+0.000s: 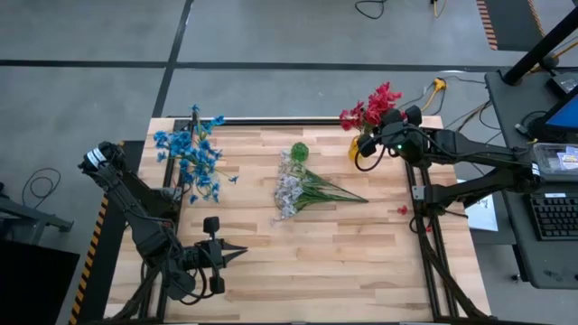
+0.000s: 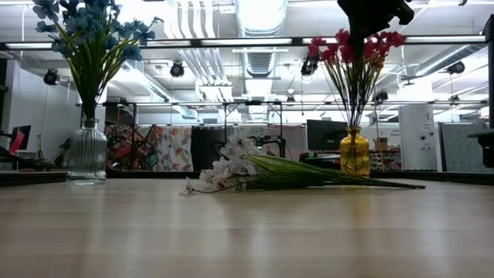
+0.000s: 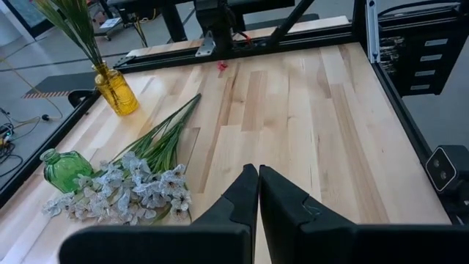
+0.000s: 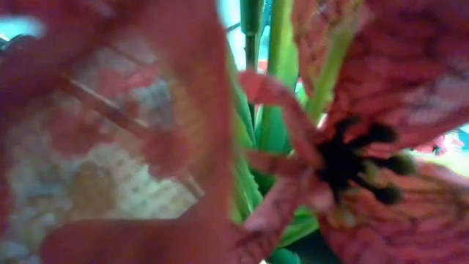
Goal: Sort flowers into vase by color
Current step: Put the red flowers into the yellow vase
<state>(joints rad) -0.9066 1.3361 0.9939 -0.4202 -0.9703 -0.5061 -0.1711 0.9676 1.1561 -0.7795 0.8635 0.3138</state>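
Right gripper (image 1: 390, 126) hangs over the red flowers (image 1: 366, 110) in the yellow vase (image 2: 354, 154) at the far right corner, fingers shut; lifting away could snag blossoms and tip it. White flowers (image 1: 291, 191) lie mid-counter.

Left arm: folded low at the table's near left corner.
Left pincer (image 1: 242, 254): fingers pressed together, pointing inward.
Right arm: reaching in across the right edge.
Right pincer (image 1: 381, 118): closed, raised.
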